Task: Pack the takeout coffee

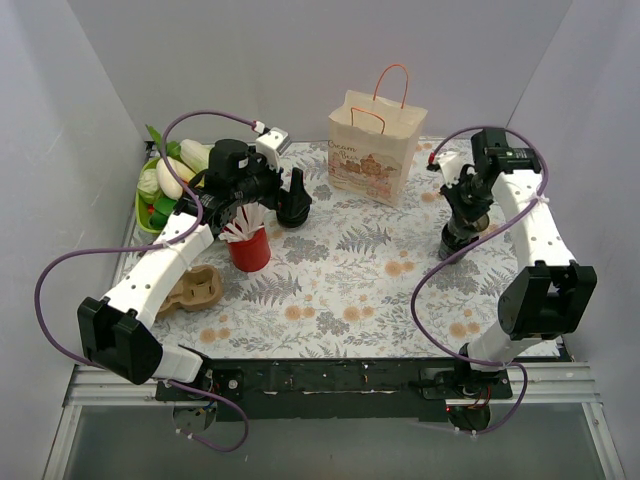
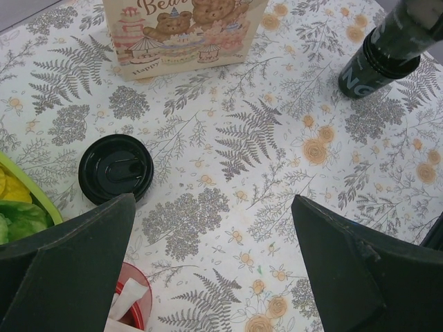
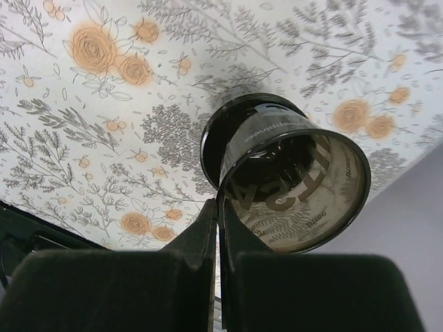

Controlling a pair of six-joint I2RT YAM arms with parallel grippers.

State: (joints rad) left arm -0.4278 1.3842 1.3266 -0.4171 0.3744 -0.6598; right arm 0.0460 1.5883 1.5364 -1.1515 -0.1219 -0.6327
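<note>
A stack of black cup lids lies near the paper bag [image 2: 180, 34], just outside one finger of the spread, nearer left end effector [image 2: 213, 200]; the right end effector [image 3: 218, 207] clamps a lidless cup [image 3: 291, 187].

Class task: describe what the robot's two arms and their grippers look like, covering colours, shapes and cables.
The left arm and right arm are white and rounded, joined by bulky black joint housings. A purple cable loops loosely along each. The left gripper and right gripper are matt black, with broad wedge-shaped fingers. No markings are legible.
</note>
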